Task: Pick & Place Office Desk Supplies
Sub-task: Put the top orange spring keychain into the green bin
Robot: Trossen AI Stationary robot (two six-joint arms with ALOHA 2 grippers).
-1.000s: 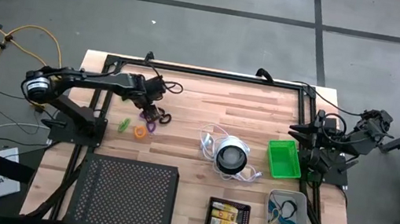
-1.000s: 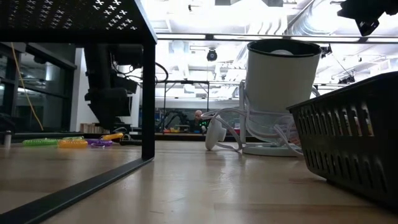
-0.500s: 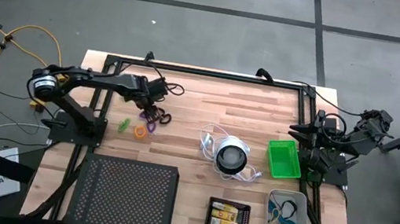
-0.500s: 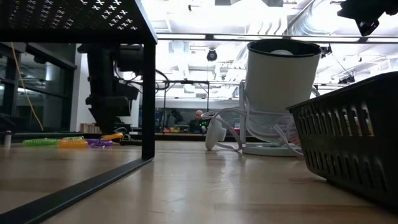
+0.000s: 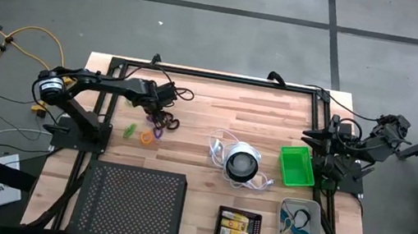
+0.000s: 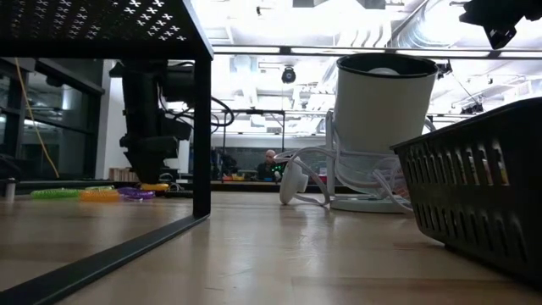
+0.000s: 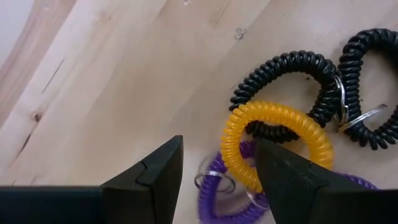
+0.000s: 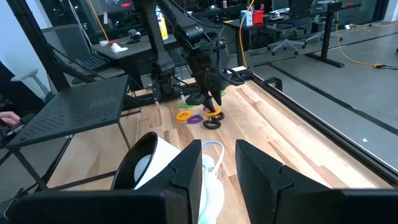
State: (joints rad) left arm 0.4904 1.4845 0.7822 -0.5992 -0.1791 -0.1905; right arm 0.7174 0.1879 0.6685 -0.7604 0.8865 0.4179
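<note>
Several supplies are already sorted, by the look of it, and a cluster of loops is left on the bench (image 5: 219,102). Of the containers, the black tray (image 5: 238,227) holds yellow-and-white packs (image 5: 233,225), the clear tray (image 5: 299,230) holds teal and dark cords (image 5: 297,222), and the green tray (image 5: 296,165) looks empty. The left pincer (image 7: 217,168), half open, hangs over the orange loop (image 7: 277,144) beside the purple loop (image 7: 214,202), black coils (image 7: 348,87) and green loop (image 5: 130,130). The right pincer (image 8: 216,163), parted and empty, waits at the bench's edge.
</note>
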